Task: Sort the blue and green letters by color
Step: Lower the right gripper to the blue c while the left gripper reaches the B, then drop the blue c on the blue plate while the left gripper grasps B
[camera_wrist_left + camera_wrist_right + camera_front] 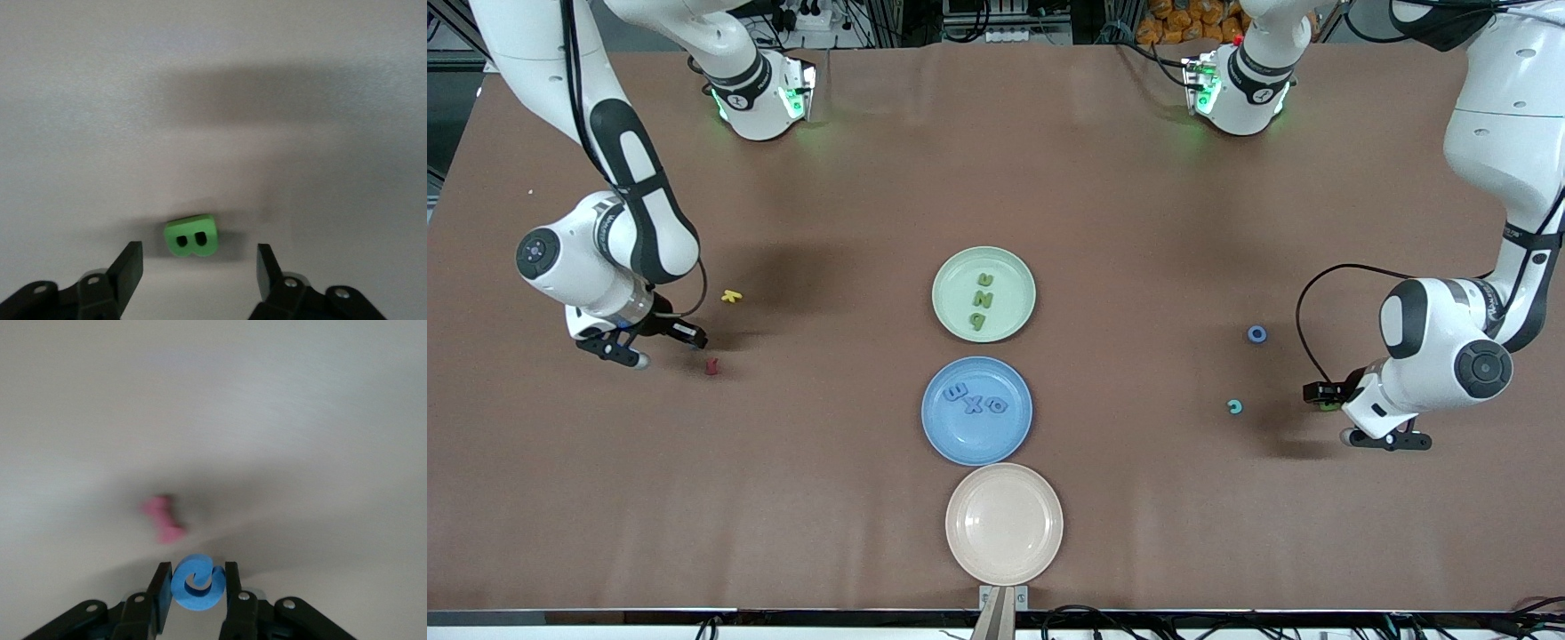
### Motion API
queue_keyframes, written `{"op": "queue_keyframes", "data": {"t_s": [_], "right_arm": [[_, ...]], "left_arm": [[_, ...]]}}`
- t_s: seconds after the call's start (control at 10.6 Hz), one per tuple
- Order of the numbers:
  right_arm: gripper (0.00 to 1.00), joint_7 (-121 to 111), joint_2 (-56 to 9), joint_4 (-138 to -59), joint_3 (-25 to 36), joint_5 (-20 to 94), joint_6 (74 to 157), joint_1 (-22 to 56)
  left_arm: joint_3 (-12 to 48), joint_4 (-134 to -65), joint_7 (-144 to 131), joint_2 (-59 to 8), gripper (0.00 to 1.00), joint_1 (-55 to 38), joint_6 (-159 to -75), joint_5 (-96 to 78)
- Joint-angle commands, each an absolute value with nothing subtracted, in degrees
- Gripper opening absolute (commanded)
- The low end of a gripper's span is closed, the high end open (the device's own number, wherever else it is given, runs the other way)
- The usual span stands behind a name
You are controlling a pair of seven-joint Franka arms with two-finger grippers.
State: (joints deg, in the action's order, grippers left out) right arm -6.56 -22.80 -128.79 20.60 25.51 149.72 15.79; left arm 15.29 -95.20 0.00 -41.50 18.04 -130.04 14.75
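Note:
My left gripper (1319,392) (200,265) is low at the left arm's end of the table, open, its fingers on either side of a lime green letter B (191,235) (1329,404) without touching it. My right gripper (694,339) (195,587) is shut on a curled blue letter (197,582) at the right arm's end. The green plate (1014,277) holds three green letters (982,300). The blue plate (960,440) holds three blue letters (975,401). A blue ring letter (1256,334) and a teal letter (1234,407) lie loose on the table.
A bare pinkish plate (1004,524) sits nearest the front camera, in line with the other two plates. A yellow letter (732,296) and a dark red letter (711,365) (163,518) lie close to my right gripper.

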Motion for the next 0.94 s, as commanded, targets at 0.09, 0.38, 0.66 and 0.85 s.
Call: {"op": "queue_keyframes", "data": {"t_s": [0.09, 0.38, 0.66, 0.85], "right_arm": [[0.24, 0.17, -22.06, -119.55, 18.03, 25.49, 143.00, 21.44], [0.23, 2.27, -24.16, -113.40, 14.16, 26.01, 143.09, 23.63], [0.23, 9.12, -31.43, -102.35, 10.38, 26.10, 143.26, 27.75], [0.27, 10.54, -35.58, -96.44, 10.20, 26.97, 143.61, 31.19]], "left_arm": [[15.21, -96.77, -0.18, -40.52, 0.76, 19.25, -132.45, 17.58], [15.21, -96.94, -0.26, -40.61, 0.73, 19.16, -132.80, 17.67], [15.21, -97.03, -0.79, -40.96, 0.72, 18.72, -134.38, 18.02], [15.21, -97.03, -1.23, -41.04, 0.71, 18.46, -134.56, 18.89]]}}
